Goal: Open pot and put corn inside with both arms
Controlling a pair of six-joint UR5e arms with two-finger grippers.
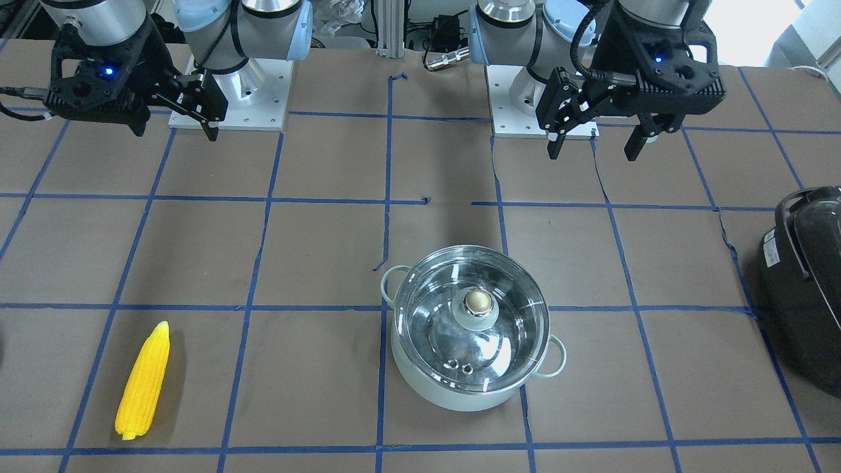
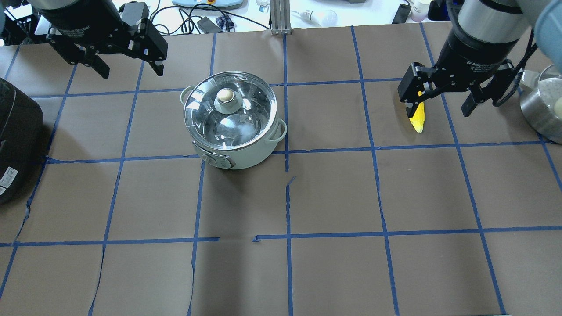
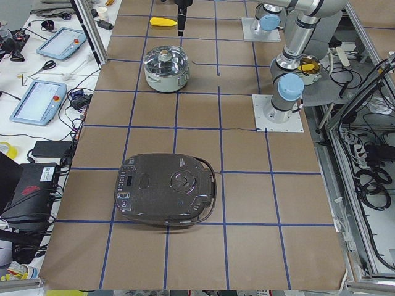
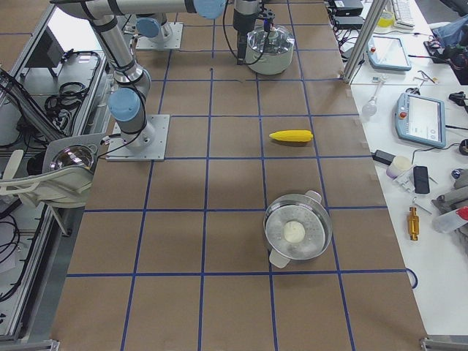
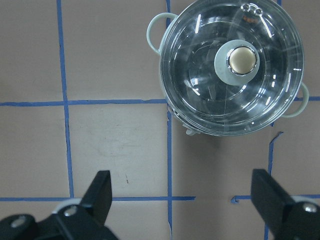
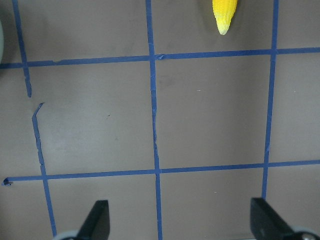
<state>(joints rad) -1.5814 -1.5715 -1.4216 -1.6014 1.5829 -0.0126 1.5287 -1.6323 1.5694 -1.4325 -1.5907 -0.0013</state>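
The pale mint pot (image 1: 453,394) stands mid-table with its glass lid (image 1: 512,341) and brass knob (image 1: 477,301) on. It also shows in the overhead view (image 2: 246,160) and the left wrist view (image 5: 172,27). The yellow corn (image 1: 143,382) lies flat on the table toward my right side, apart from the pot. My left gripper (image 2: 131,72) is open and empty, raised beside the pot; its fingers (image 5: 100,190) frame the table below the pot. My right gripper (image 2: 438,112) is open and empty above bare table, short of the corn (image 2: 418,120). Only the corn's tip (image 6: 224,15) shows in the right wrist view.
A large black appliance (image 2: 15,136) sits at the table's left end. A steel bowl-like pot (image 2: 544,105) holding a white object stands at the right end. The brown table cover has a blue tape grid. Both arm bases (image 1: 230,98) stand at the robot's edge.
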